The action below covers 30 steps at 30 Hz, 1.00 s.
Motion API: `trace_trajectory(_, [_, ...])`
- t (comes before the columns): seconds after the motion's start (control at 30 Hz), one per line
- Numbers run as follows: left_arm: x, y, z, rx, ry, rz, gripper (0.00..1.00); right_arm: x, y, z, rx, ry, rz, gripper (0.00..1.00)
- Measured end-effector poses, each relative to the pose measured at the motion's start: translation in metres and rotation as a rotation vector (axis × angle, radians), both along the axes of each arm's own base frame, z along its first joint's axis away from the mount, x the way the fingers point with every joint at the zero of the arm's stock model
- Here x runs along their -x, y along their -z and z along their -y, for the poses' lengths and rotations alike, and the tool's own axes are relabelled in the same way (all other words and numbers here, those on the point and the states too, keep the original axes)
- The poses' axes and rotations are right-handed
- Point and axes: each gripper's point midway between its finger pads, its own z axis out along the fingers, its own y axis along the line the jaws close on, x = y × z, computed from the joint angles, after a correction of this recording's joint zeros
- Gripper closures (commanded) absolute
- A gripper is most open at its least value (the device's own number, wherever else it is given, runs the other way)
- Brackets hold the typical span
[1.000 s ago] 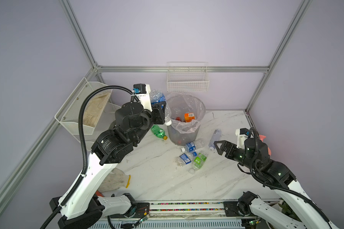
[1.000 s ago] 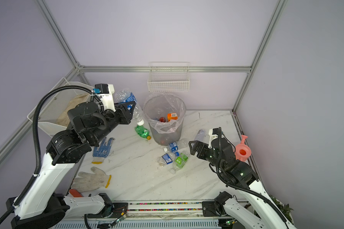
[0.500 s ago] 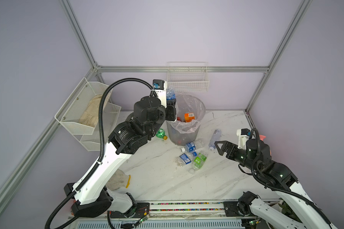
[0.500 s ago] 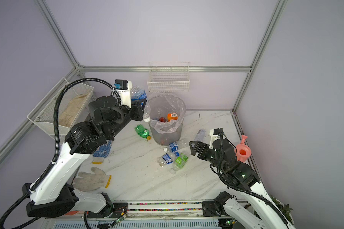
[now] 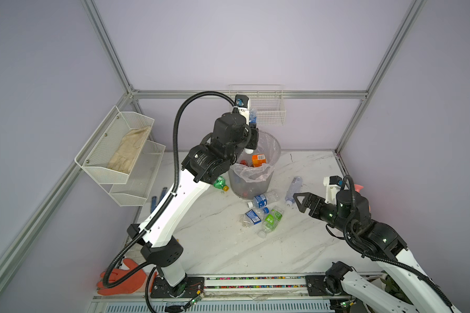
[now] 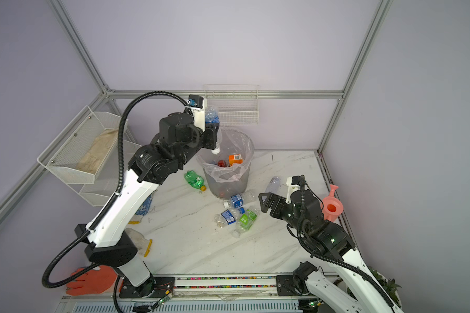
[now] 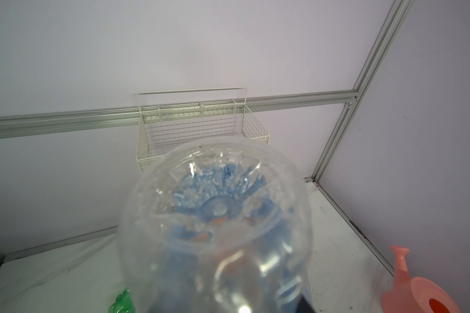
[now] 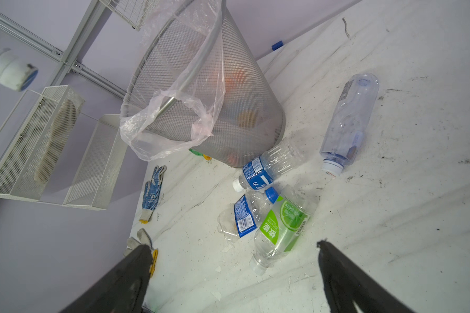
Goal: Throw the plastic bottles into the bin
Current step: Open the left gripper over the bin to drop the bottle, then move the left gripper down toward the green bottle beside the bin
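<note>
Although walls close the back and both sides of the white marble-patterned table [image 5: 215, 244], its front half lies bare, so both arms have open room there. The round grey mesh bin [image 5: 255, 183], lined with a clear bag, stands toward the back near the middle.

The left gripper [image 6: 211, 134] is clamped on a clear blue-labelled plastic bottle [image 6: 211, 116], held upside down with its white cap over the bin's mouth, near the left rim. The right gripper [image 5: 301, 202] hangs above the table with jaws spread wide and nothing between them.

Five bottles lie loose:
- one green bottle [image 5: 219, 183] at the bin's left
- one blue-labelled bottle [image 5: 261, 200] against its base
- one crushed blue-capped bottle [image 5: 253, 216]
- one green-labelled clear bottle [image 5: 273, 218] touching it
- one pale bluish bottle [image 5: 293, 188] just beside the right gripper

The last four lie between that gripper and the bin. The count inside the bin cannot be told.

One white wire basket [image 5: 269, 116] hangs close behind the raised bottle. Two white mesh shelves [image 5: 125, 151] line the left wall. A pink watering can [image 6: 330, 206] sits at the right edge, a blue-dotted glove [image 8: 152, 195] lies near the left edge, and an orange glove [image 5: 122, 279] lies at the front.
</note>
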Motion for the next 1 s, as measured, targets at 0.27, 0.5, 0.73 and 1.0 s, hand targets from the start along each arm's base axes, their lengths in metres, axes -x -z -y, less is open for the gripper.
trace_trajectory(0.27, [-0.041, 0.056, -0.015, 0.012, -0.039, -0.187, 0.00, 0.004, -0.016, 0.004, -0.016, 0.003, 0.028, 0.03])
trace_trajectory(0.5, [0.016, -0.005, -0.046, 0.091, -0.018, -0.079, 0.00, 0.003, -0.014, 0.002, -0.010, -0.001, 0.023, 0.03])
trace_trajectory(0.73, [0.039, -0.035, -0.069, 0.151, -0.039, -0.007, 0.00, 0.004, -0.011, 0.002, -0.009, -0.002, 0.018, 0.03])
trace_trajectory(1.0, [0.013, 0.007, -0.090, 0.168, -0.165, -0.118, 0.00, 0.009, -0.015, 0.006, -0.026, 0.002, 0.032, 0.03])
